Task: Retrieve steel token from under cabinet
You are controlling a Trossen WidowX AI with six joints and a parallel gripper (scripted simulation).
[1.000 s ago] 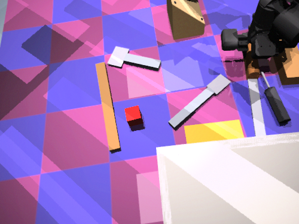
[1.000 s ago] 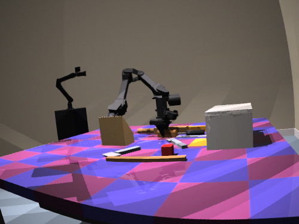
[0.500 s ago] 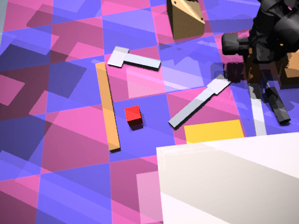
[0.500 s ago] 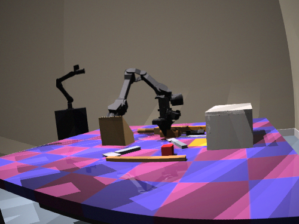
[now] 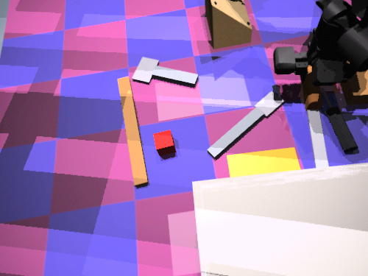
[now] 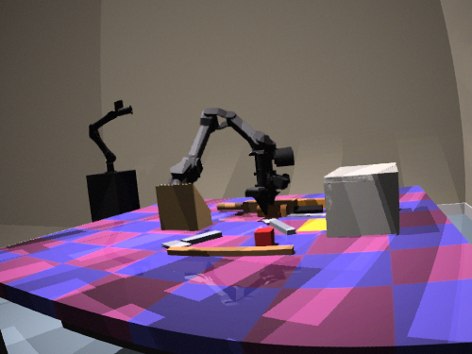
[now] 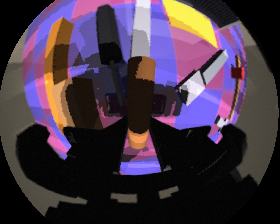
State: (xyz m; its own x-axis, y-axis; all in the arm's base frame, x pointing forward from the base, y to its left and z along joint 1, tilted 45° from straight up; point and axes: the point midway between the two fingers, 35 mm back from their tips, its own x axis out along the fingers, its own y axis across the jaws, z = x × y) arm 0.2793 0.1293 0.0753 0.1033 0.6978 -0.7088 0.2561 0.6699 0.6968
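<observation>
My gripper (image 5: 310, 82) (image 6: 266, 210) (image 7: 138, 118) points down and is shut on the orange-brown handle (image 5: 313, 101) (image 7: 141, 95) of a long tool. The tool's flat pale steel blade (image 5: 319, 143) (image 7: 141, 30) runs from the handle toward the cabinet (image 5: 276, 221) (image 6: 349, 208). Whether the tool is off the table I cannot tell. The yellow marked area (image 5: 265, 162) (image 6: 313, 225) (image 7: 192, 17) lies in front of the cabinet, beside the blade. The token is not visible in any view.
A black-handled tool (image 5: 340, 129) (image 7: 109, 35) lies beside the blade. A T-shaped steel piece (image 5: 239, 129) (image 7: 202, 77) lies on its other side; another (image 5: 174, 76) lies farther off. A red cube (image 5: 163, 140) (image 6: 263, 236), an orange bar (image 5: 134, 136) and a wooden wedge (image 5: 230, 26) (image 6: 181, 208) also stand or lie there.
</observation>
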